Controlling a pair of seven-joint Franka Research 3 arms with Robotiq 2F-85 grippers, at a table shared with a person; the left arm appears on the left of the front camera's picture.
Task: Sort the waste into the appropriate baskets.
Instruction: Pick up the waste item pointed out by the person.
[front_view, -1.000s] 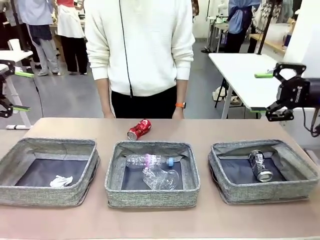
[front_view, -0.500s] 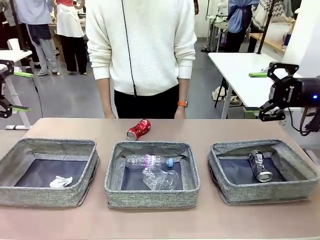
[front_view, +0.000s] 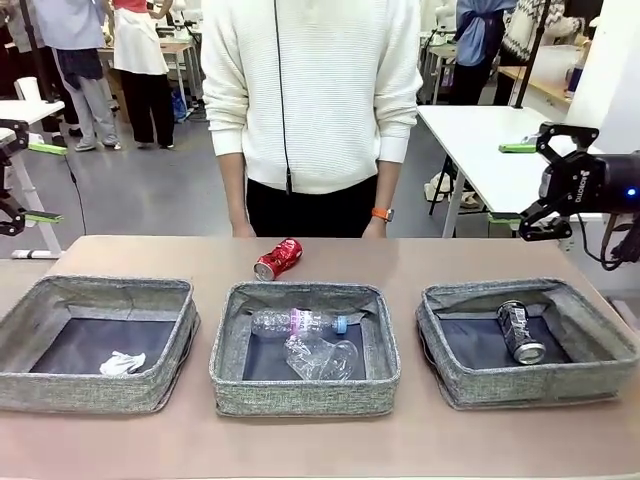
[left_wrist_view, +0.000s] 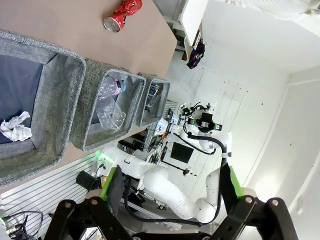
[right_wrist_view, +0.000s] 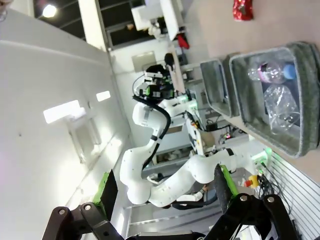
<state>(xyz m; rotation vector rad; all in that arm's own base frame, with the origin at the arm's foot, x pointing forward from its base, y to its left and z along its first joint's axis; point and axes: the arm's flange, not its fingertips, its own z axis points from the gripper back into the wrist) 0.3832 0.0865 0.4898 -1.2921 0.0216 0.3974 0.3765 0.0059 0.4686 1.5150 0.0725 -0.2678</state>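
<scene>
Well below and left of the right gripper (front_view: 533, 190), a crushed red can (front_view: 278, 259) is seen lying on the table (front_view: 420, 255). Both grippers are held wide open and empty, the left gripper (front_view: 28, 182) being raised well apart from the can.

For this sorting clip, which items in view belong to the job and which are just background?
Job items:
red can, loose on the table
bottle and plastic cup in middle basket
paper ball in left basket
dark can in right basket

Background:
white side table
person's orange wristband
</scene>
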